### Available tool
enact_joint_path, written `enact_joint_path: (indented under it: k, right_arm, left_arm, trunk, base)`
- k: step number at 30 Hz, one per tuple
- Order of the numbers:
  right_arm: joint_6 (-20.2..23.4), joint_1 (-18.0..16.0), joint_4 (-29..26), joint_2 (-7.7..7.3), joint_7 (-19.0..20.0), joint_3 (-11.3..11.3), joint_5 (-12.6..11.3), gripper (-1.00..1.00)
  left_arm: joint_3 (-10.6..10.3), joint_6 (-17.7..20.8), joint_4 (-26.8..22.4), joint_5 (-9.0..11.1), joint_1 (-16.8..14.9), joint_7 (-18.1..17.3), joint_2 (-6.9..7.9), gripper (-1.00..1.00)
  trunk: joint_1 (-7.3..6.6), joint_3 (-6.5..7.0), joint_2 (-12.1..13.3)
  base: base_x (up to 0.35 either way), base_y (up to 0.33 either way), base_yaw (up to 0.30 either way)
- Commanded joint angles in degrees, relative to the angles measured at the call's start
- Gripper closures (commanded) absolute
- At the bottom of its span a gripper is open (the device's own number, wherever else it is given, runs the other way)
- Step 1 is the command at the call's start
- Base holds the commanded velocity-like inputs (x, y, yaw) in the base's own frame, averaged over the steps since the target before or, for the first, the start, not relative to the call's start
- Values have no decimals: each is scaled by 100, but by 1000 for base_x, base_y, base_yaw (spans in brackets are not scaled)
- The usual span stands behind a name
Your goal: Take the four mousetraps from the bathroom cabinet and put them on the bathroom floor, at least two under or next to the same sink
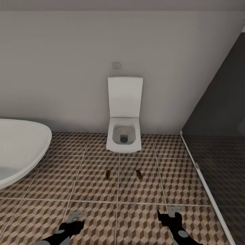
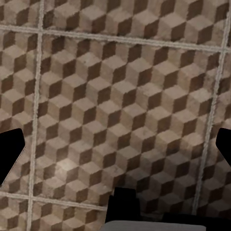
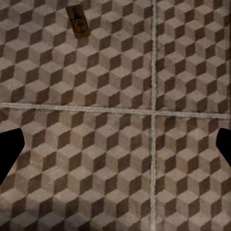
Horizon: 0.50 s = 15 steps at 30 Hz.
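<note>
Left gripper (image 1: 75, 217), black with a pale grey bracket, hangs low over the bathroom floor (image 1: 143, 200) of brown-and-beige cube-pattern tiles with pale grout lines; in its wrist view the dark fingers (image 2: 9, 154) stand at opposite margins, jaws spread apart, bare tile between them and nothing held. Right gripper (image 1: 174, 211), of the same build, is likewise spread wide with nothing in it, its fingers (image 3: 10, 150) at the margins of its wrist view and a grout crossing between them. Two small flat brown wooden mousetraps with dark metal parts lie on the tiles ahead of the grippers: the left mousetrap (image 1: 107, 174) and the right mousetrap (image 1: 139, 175), well apart from each other, one on each side of a grout line, both clear of every fixture. The right wrist view takes in one trap (image 3: 78, 21), lying flat. Beyond them a white wall-hung toilet (image 1: 124, 136) with raised lid stands against the pale wall (image 1: 68, 68), open tile between it and the traps. The rim of an oval white bathtub (image 1: 23, 149) bounds the floor on the left. A pale threshold strip (image 1: 204, 180) bounds it on the right, with the dark grey shower floor (image 1: 224, 170) beyond. The tiled stretch between bathtub and strip lies open.
</note>
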Motion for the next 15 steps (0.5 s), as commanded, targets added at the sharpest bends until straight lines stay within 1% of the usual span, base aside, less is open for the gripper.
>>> enact_joint_path:
  k: [1,3,4,6,7,15]
  right_arm:
    - [-49,-3,28,-1,-22,50,-54,-100]
    - [-81,-3,58,2,-22,50,-54,-100]
    - [-239,-3,191,13,-22,50,-54,-100]
    - [-333,-1,275,20,-22,50,-57,-100]
    - [-479,-1,416,31,-22,50,-55,-100]
    - [-907,-2,783,81,-22,50,-32,-100]
  left_arm:
    - [-49,-115,69,30,-6,-16,-3,-100]
    - [-49,-188,109,30,-6,-32,-3,-100]
    - [-49,-375,204,30,2,-71,-3,-100]
    - [-49,-424,227,30,20,-81,-2,-100]
    - [-49,-471,248,30,55,-90,2,-100]
    - [-49,-519,267,32,111,-90,5,-100]
  trunk:
    - [-23,24,40]
    - [-67,78,120]
    - [-89,105,160]
    - [-132,160,240]
    - [-154,187,280]
    - [-330,403,601]
  base:
    - [0,0,0]
    - [0,0,0]
    - [0,0,0]
    - [0,0,0]
    - [0,0,0]
    - [0,0,0]
